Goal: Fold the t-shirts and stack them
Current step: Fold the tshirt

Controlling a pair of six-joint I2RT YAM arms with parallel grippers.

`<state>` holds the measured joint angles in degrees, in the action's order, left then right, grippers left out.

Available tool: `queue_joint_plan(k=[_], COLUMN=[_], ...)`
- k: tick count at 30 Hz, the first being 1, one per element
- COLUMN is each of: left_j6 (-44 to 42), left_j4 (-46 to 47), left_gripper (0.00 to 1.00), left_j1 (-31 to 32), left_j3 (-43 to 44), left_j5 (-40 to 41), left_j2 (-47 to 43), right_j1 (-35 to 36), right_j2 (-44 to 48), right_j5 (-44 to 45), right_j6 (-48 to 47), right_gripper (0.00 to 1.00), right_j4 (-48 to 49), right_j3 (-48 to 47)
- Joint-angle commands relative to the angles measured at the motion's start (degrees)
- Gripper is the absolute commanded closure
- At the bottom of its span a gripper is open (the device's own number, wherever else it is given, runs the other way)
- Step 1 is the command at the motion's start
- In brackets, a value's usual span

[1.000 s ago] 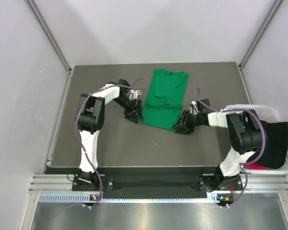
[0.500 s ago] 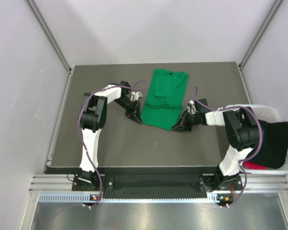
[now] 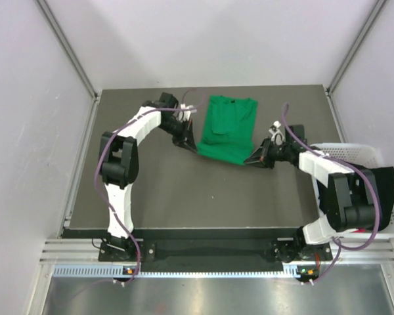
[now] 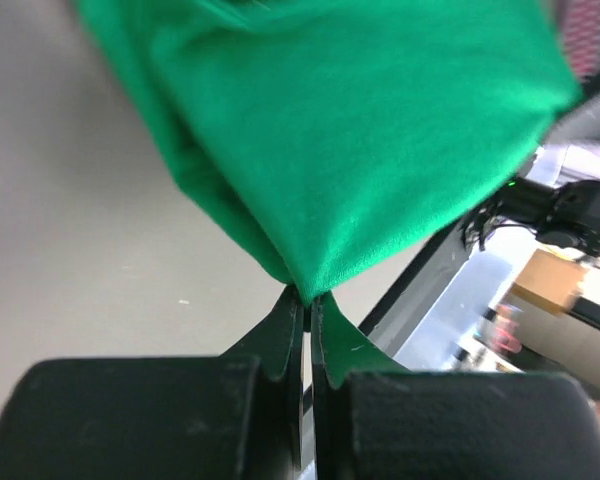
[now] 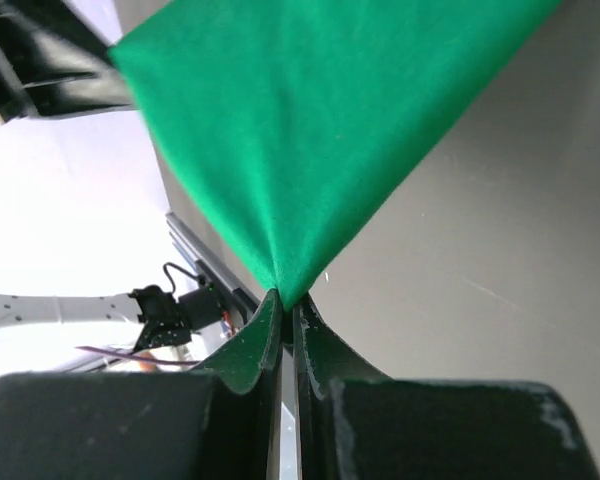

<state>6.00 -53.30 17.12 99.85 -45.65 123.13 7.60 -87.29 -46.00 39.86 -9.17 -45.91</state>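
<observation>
- We hold the green t-shirt (image 3: 226, 128) by its two near corners. The left hand (image 4: 307, 300) is clamped on one and the right hand (image 5: 286, 302) on the other, so the hem can rise level.
- It lies far-centre on the worktop (image 3: 157, 197), collar away, probably for a hem-to-collar fold.
- A black t-shirt (image 3: 379, 190) drapes over the basket (image 3: 345, 146).

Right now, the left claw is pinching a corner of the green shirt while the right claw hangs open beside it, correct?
Not quite: the right gripper is also shut on a corner of the green t-shirt, as the right wrist view shows. The left gripper does pinch one.
</observation>
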Motion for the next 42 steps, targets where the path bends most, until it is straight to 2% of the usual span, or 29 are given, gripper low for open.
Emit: queue_joint_plan(k=[1,10,17,21,24,28,35,42], left_j6=[-0.81,-1.61,-1.87,-2.13,-2.66,-2.92,-2.4,-2.49], left_j4=[1.88,2.94,3.02,2.94,2.41,3.46,6.36,11.37], left_gripper=[1.0,1.0,1.0,1.0,1.0,1.0,1.0,1.0], left_j1=[1.07,4.76,4.67,4.41,3.97,2.92,0.63,0.19], left_j3=[3.51,-0.8,-1.5,2.08,8.04,15.62,30.2,38.48], left_j5=[-0.76,3.02,3.55,3.37,4.16,5.83,9.7,12.51], left_j2=[-9.21,-18.44,-18.63,-14.51,-8.98,-1.41,9.48,17.48], right_j1=[-3.9,-6.98,-9.53,-10.67,-11.28,-11.9,-12.17,-12.08], right_j2=[5.27,14.77,15.75,9.53,3.21,-5.25,-18.26,-26.78], right_j5=[-3.31,-5.68,-6.03,-5.51,-5.07,-4.63,-4.01,-4.19], right_j6=[-6.36,-5.5,-4.35,-4.26,-4.26,-3.65,3.64,4.35], right_gripper=[1.0,1.0,1.0,1.0,1.0,1.0,1.0,1.0], right_j4=[-6.64,-8.94,-6.22,-1.39,1.69,5.38,17.76,18.31], right_j3=[-2.34,-0.15,1.96,-0.14,-5.49,-17.16,-29.4,-36.79])
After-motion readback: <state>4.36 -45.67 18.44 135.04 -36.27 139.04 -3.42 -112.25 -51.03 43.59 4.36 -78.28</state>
